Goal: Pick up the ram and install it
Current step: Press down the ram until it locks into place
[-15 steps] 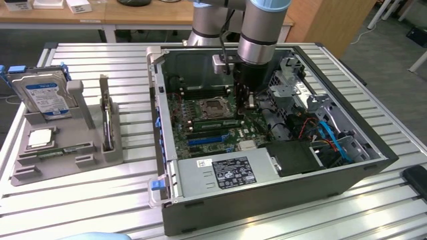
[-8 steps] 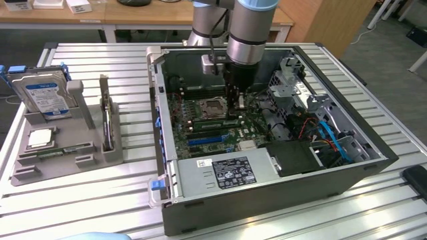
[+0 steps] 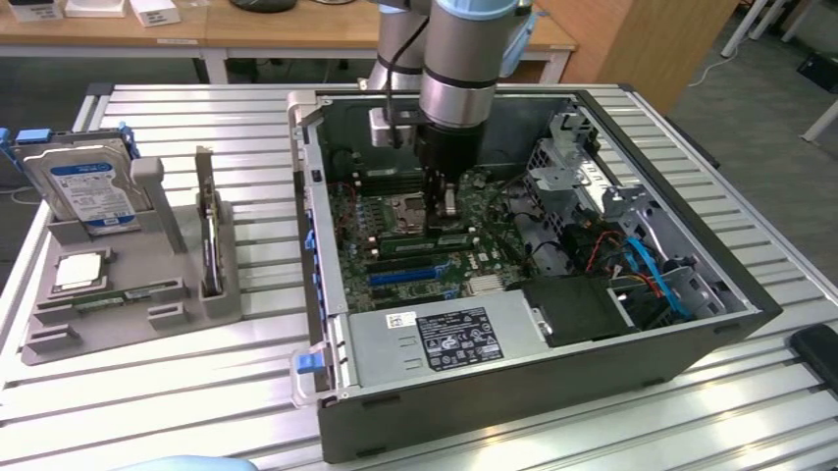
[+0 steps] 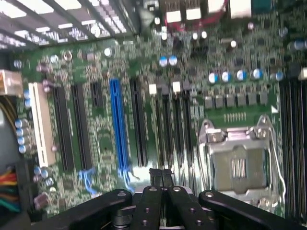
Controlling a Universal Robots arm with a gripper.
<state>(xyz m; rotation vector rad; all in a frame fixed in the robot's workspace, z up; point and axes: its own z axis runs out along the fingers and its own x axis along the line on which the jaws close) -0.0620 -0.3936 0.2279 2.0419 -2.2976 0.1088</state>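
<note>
Jaws closed, gripper [image 3: 449, 201] low over the motherboard [image 3: 419, 235] near its memory slots [image 4: 171, 129]. Ram stick [image 3: 125, 294] resting in the desk holder [image 3: 118, 324].

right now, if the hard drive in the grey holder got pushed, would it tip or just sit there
The hard drive stands on edge in the grey holder, so a low push would probably be braced by the slot. It rises well above the slot, so a push near the top might rock it. Its boxy metal body looks stiff and likely heavy for its size.
</note>
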